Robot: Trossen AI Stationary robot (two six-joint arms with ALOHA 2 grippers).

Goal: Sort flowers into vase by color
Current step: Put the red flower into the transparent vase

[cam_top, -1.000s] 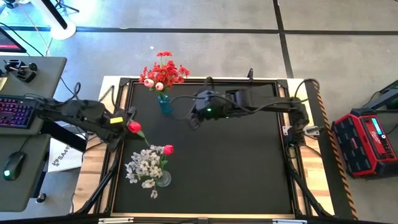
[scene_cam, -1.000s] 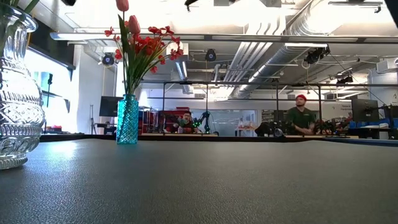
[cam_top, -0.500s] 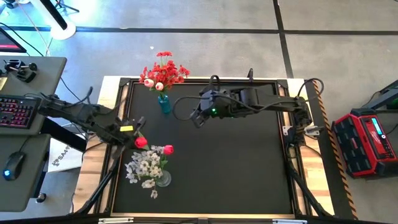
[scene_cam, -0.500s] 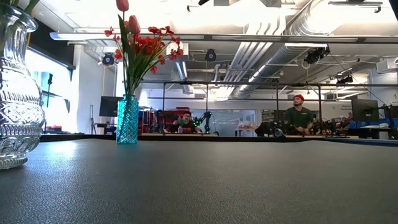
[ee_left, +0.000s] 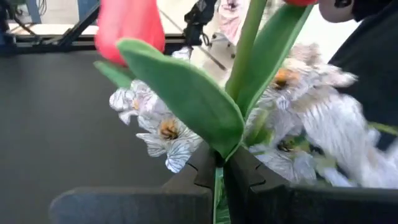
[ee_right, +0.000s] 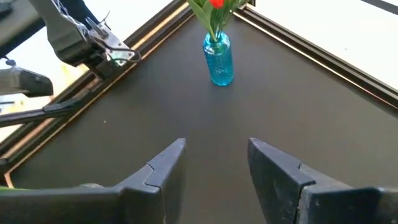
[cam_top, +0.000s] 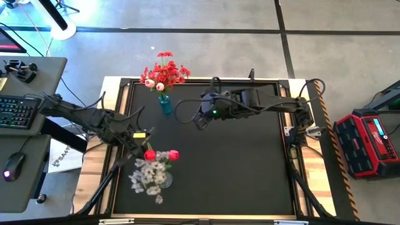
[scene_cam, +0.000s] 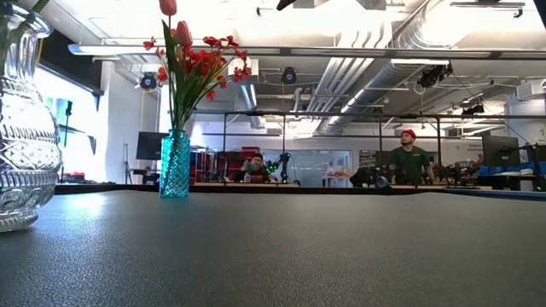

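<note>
My left gripper (cam_top: 142,139) is shut on a red tulip (cam_top: 150,154) and holds it over the clear glass vase (cam_top: 164,181) near the table's left edge. That vase holds white blossom sprays (cam_top: 147,175) and another red tulip (cam_top: 173,154). In the low view its glass body (scene_cam: 21,128) stands on the table. The blue vase (cam_top: 165,103) stands near the far edge with red blooms and pink buds (cam_top: 164,74). My right gripper (cam_top: 201,120) is open and hovers right of the blue vase (ee_right: 219,59), touching nothing. My left gripper (ee_left: 219,171) pinches the tulip's thin green stem (ee_left: 217,186) between its two fingers, just below a broad leaf (ee_left: 180,93). It comes in from the table's left. The tulip is lifted clear, and its stem (ee_left: 247,43) rises past the white blossoms (ee_left: 161,130).
A raised frame (cam_top: 206,80) runs round the dark tabletop. Open table surface (cam_top: 237,169) lies to the right of both vases. A keyboard desk (cam_top: 19,112) stands left of the table and a red case (cam_top: 369,140) to its right. People show far behind in the low view.
My left gripper has carried the red tulip from the table's left edge toward the near edge and rightward. The bloom now sits over the clear vase's white sprays, next to the other red tulip. The right gripper has shifted slightly to the right and stays open.
</note>
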